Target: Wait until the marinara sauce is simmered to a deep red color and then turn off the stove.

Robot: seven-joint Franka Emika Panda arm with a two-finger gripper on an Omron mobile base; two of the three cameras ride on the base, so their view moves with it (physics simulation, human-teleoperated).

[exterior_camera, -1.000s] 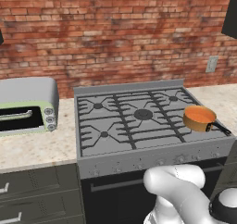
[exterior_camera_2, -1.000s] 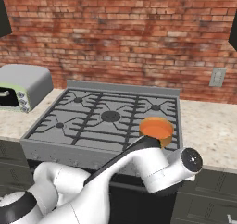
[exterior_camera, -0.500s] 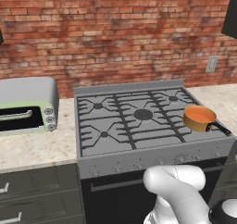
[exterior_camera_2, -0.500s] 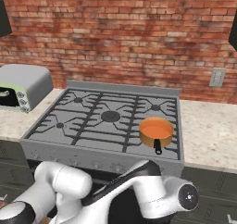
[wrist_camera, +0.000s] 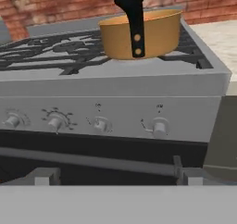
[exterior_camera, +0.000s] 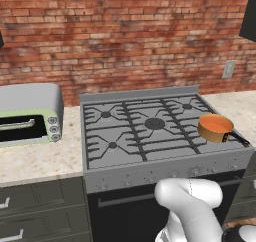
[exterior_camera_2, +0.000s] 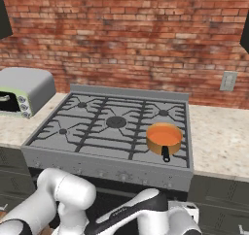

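The end effector (wrist_camera: 111, 174) sits low in front of the stove (exterior_camera: 150, 158), level with its row of knobs and facing them, touching nothing. Its two fingers stand spread wide apart, with nothing between them: one finger tip (wrist_camera: 45, 176) shows at the lower left of the hand view and the other at the lower right, each below the oven door handle (wrist_camera: 92, 162).

Straight ahead of the end effector, four knobs show on the stove's grey front panel. The right-hand knob (wrist_camera: 159, 127) is ahead and a little to the right, the next knob (wrist_camera: 102, 124) is almost dead ahead, and two more lie further left.

Above and beyond the knobs, the saucepan (wrist_camera: 141, 33) stands upright on the front right burner grate, its dark handle (wrist_camera: 133, 19) pointing towards the end effector. From this low angle the pan's wall hides what is inside. In the right base view the sauce (exterior_camera_2: 164, 133) shows as a smooth orange-red disc within the pan, on the near right part of the stove (exterior_camera_2: 109, 132).

Far to the left of the end effector, a toaster oven (exterior_camera: 27, 113) stands on the countertop (exterior_camera: 35, 158) beside the stove. A brick wall (exterior_camera: 125, 41) rises behind everything.
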